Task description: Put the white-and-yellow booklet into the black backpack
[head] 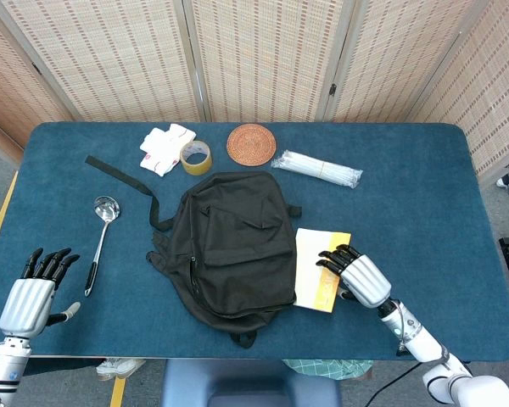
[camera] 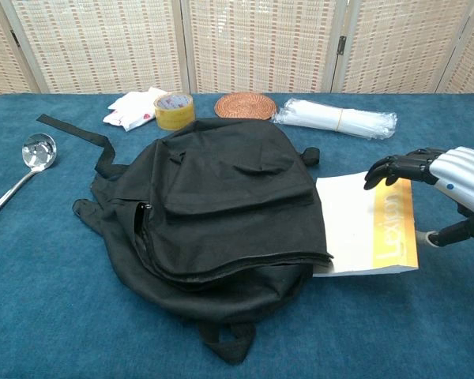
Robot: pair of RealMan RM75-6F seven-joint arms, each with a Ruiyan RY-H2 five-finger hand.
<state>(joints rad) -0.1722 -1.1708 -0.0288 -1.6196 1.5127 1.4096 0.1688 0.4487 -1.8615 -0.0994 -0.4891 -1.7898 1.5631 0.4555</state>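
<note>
While my left hand (head: 30,292) waits idle at the near left corner of the table (head: 424,186), fingers spread and holding nothing, the work sits further over to my right; a ladle (head: 100,233) lies just ahead of that hand, well apart from it, and takes no part in this; beyond it, toward the middle of the table, lies the black backpack (head: 229,246), flat on its back, its side zipper gaping along the edge that faces my left hand; the booklet is not in that opening, as far as I can tell; moving on rightward, the white-and-yellow booklet (head: 318,275) lies tilted, its outer edge raised off the table, with its white edge tucked under the bag's right flank, while its yellow strip, lettering up, is in plain sight; so I judge the task barely begun: the booklet is pressed against or slid beneath the bag, not inside it, and getting it through an opening is all left to do; last, my right hand (head: 352,273) rests at the booklet's outer edge, dark fingertips (camera: 387,167) curled down over the yellow strip and the thumb low beside the near corner; in the chest view the fingers arch over the cover; whether they pinch the cover or only press on it I cannot tell.
</note>
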